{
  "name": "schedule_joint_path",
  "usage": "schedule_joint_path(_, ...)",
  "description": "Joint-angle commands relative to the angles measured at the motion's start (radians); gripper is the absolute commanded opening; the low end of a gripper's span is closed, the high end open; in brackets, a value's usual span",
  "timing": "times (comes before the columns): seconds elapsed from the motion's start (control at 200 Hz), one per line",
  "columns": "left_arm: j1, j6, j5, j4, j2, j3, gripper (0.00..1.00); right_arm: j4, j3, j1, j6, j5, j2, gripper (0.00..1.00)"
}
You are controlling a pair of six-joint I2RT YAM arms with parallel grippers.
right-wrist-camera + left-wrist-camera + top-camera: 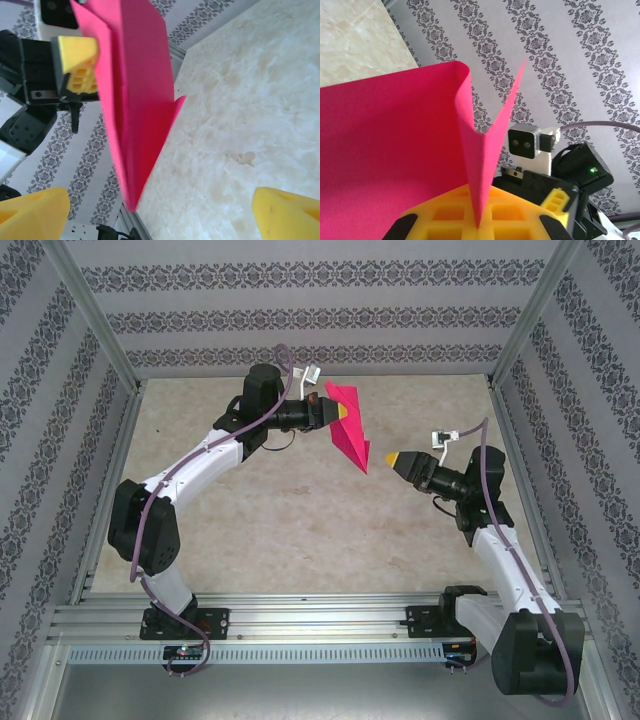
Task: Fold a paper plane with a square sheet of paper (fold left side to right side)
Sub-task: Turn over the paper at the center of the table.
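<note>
A bare marbled table (300, 520) is seen below, closed in by patterned walls (300, 320), and nothing is found between the two grippers but the paper itself. The paper plane (350, 430) is held in the air toward 12 o'clock of the table, pinched at its upper edge by the pressed-together fingers of the left gripper (340, 412) at its 10 o'clock. Its pointed lower tip is just beside the right gripper (392, 459) at 4 o'clock, whose fingers (35, 212) are spread wide, untouched by paper. Both arms are reached forward and turned inward, grippers facing each other.
</note>
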Motion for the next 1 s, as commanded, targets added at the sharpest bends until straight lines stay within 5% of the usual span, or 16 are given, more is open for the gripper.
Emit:
schedule_joint_path(0.0, 0.01, 0.037, 0.002, -0.01, -0.041, -0.013, 0.05, 0.091, 0.018, 0.024, 0.074, -0.02, -0.009, 0.98)
schedule_joint_path(0.17, 0.006, 0.035, 0.031, 0.007, -0.047, -0.017, 0.05, 0.168, 0.057, 0.159, 0.095, 0.029, 0.079, 0.98)
schedule_joint_path(0.315, 0.004, 0.029, 0.058, 0.014, -0.049, -0.02, 0.05, 0.423, 0.073, 0.215, 0.229, 0.029, 0.211, 0.98)
schedule_joint_path(0.46, 0.002, 0.017, 0.08, 0.038, -0.05, -0.032, 0.05, 0.429, 0.122, 0.278, 0.226, 0.033, 0.274, 0.98)
schedule_joint_path(0.999, 0.002, 0.038, 0.075, 0.002, -0.019, -0.044, 0.07, 0.213, 0.149, 0.266, 0.1, 0.048, 0.236, 0.42)
